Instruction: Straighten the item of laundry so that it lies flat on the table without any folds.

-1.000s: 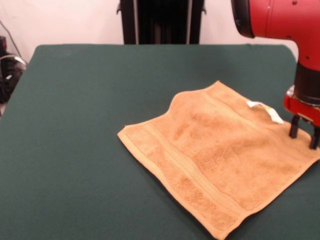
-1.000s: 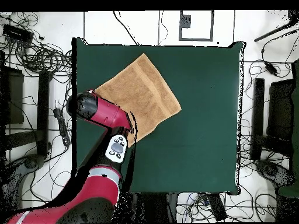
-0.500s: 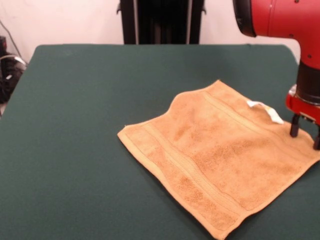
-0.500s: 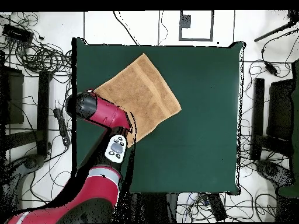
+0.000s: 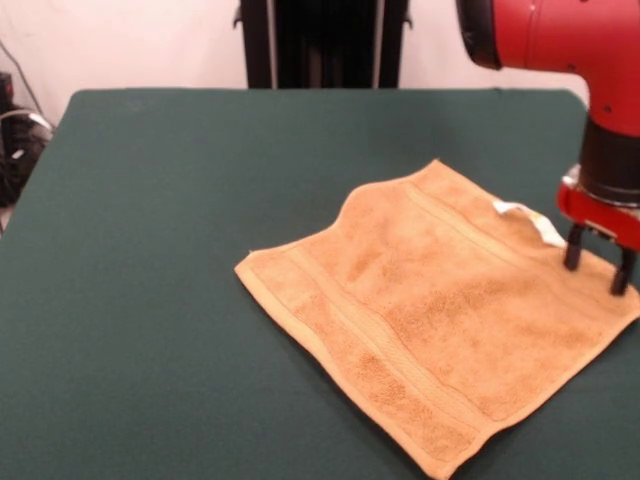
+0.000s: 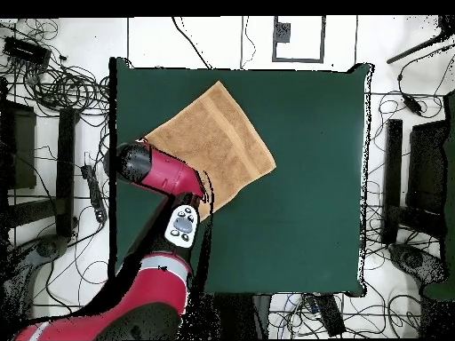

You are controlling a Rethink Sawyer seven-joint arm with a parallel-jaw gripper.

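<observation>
A green table (image 5: 180, 250) fills the front view before a pale wall; overhead, cables litter the floor around it. The towel (image 5: 430, 320) lies spread, skewed, near one table corner, its far edge slightly humped, white tag (image 5: 528, 222) showing. The gripper (image 5: 598, 266) stands over the towel's edge beside the tag, fingers apart, empty. Overhead, the arm (image 6: 164, 178) hides it.

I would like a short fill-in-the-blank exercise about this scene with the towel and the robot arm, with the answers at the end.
1. The towel lies on a dark ____ table.
2. The gripper has its two fingers ____, with a gap between them.
3. The small tag on the towel's edge is ____ in colour.
4. In the front view, the gripper is over the towel's ____ corner.

Answers: green; open; white; right
</observation>
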